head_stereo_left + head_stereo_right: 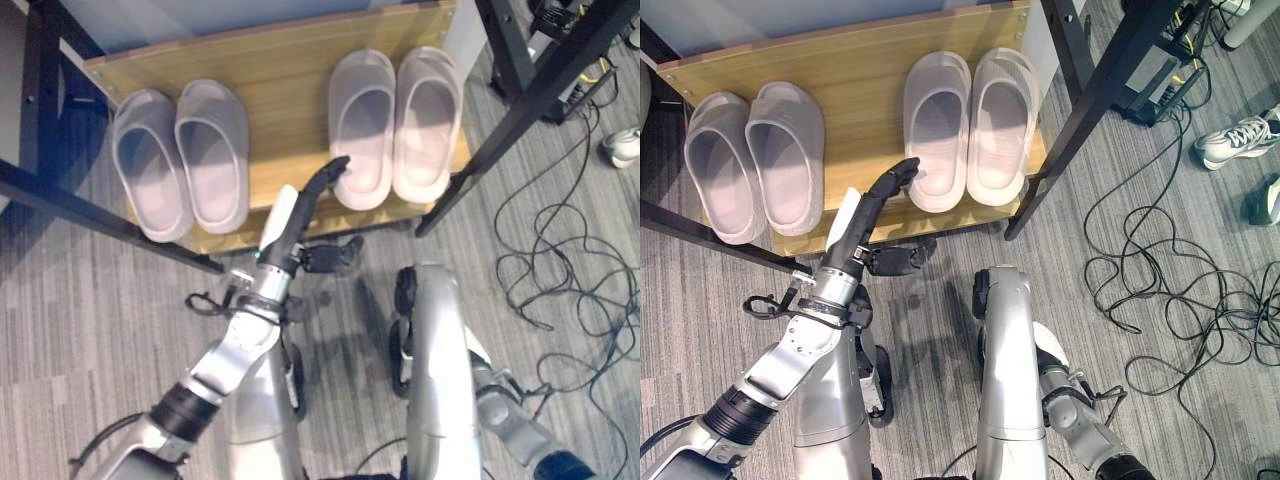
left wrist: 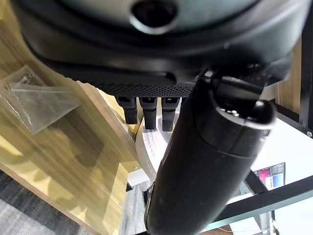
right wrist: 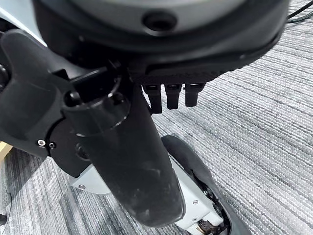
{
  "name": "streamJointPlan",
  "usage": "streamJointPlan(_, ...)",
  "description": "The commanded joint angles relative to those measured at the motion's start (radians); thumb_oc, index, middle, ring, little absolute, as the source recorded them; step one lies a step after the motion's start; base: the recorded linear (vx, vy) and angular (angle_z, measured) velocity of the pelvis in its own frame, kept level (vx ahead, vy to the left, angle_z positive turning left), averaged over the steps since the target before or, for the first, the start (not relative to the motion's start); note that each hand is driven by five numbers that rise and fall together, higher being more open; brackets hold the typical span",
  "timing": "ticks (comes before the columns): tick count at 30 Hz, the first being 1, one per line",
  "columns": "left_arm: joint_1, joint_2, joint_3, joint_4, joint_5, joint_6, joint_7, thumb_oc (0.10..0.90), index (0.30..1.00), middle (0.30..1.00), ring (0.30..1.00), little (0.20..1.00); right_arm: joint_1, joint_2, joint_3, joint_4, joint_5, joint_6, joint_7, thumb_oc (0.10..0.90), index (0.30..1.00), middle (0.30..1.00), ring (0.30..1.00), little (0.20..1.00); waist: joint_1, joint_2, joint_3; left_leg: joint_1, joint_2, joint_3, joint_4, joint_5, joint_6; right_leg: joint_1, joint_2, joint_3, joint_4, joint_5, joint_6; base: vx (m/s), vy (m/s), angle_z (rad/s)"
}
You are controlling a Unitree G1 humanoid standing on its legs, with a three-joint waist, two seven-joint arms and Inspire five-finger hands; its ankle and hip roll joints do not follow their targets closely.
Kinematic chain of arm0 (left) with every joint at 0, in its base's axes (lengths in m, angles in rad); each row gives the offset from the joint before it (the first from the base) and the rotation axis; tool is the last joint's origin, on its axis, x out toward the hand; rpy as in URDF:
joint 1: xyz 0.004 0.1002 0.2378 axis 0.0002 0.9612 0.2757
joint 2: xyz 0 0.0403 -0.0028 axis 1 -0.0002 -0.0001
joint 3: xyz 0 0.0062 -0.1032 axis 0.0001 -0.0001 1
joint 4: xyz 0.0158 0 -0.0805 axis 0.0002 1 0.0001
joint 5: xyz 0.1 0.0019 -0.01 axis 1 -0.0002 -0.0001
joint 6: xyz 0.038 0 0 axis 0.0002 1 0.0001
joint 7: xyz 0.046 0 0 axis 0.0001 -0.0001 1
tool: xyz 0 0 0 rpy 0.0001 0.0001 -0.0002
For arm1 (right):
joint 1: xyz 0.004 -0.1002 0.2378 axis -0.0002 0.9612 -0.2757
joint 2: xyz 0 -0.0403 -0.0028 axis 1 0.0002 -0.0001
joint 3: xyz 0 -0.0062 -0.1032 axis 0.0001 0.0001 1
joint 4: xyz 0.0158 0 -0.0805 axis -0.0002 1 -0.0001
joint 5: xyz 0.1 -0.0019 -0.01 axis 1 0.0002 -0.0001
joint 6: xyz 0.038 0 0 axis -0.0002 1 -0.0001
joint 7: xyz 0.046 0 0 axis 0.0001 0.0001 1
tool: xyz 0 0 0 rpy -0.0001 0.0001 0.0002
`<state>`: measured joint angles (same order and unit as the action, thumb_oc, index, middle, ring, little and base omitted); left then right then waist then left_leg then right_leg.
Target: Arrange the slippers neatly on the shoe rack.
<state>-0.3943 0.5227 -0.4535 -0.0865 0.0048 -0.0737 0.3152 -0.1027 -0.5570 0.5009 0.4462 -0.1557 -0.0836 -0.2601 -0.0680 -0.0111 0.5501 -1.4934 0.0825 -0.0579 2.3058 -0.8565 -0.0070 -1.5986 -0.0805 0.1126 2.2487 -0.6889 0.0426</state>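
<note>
**Four slippers on the rack, left hand at the right pair**

You can see four pale slippers on the wooden rack. The left pair sits side by side, touching, and slants a little. The heel of its outer slipper hangs past the front edge. The right pair sits close together and straight, heels at the front edge.

Your left hand reaches up over the front edge of the rack. Its fingers are straight, not curled, and hold nothing. The fingertips meet the heel end of the right pair's inner slipper. In the left wrist view the big dark thumb hides most of that slipper, so you see just a pale bit of it past the fingers.

Your right hand hangs low over the grey carpet. Its fingers point straight out and hold nothing.

A dark frame bar crosses in front of the rack's right corner. A person's sneaker lies on the carpet, well away. No writing can be read.
</note>
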Motion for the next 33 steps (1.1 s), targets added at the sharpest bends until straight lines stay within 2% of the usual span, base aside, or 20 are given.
streamJointPlan(1, -0.178, -0.086, -0.102, -0.052, -0.005, -0.087, -0.021, 0.8, 0.9, 0.9, 0.9, 0.9, -0.089, -0.021, -0.001, -0.048, 0.002, -0.048, -0.033, 0.8, 0.9, 0.9, 0.9, 0.9, 0.02, -0.024, -0.03, -0.077, -0.094, -0.085, -0.111, 0.079, 0.078, 0.029, -0.029, 0.059, -0.028, -0.062, -0.131, 0.0, 0.0, 0.0)
streamJointPlan(20, -0.184, -0.107, -0.126, -0.045, -0.046, -0.091, -0.045, 0.8, 0.9, 0.9, 0.9, 0.9, -0.12, -0.011, 0.011, -0.041, 0.005, -0.047, -0.035, 0.8, 0.9, 0.9, 0.9, 0.9, 0.025, -0.034, -0.03, -0.077, -0.094, -0.088, -0.11, 0.078, 0.077, 0.029, -0.027, 0.056, -0.029, -0.061, -0.133, 0.0, 0.0, 0.0)
streamJointPlan(24, -0.179, -0.063, -0.066, -0.082, -0.009, -0.109, 0.0, 0.8, 0.9, 0.9, 0.9, 0.9, -0.117, -0.009, 0.009, -0.018, -0.006, -0.045, -0.043, 0.8, 0.9, 0.9, 0.9, 0.9, 0.034, -0.028, -0.03, -0.077, -0.096, -0.089, -0.105, 0.078, 0.075, 0.029, -0.028, 0.053, -0.027, -0.062, -0.131, 0.0, 0.0, 0.0)
streamJointPlan(33, -0.11, -0.017, -0.001, -0.124, -0.018, -0.122, 0.004, 0.8, 0.9, 0.9, 0.9, 0.9, -0.108, -0.009, -0.007, -0.026, -0.028, -0.038, -0.053, 0.8, 0.9, 0.9, 0.9, 0.9, 0.048, -0.022, -0.03, -0.077, -0.098, -0.085, -0.105, 0.076, 0.074, 0.029, -0.029, 0.056, -0.024, -0.058, -0.134, 0.0, 0.0, 0.0)
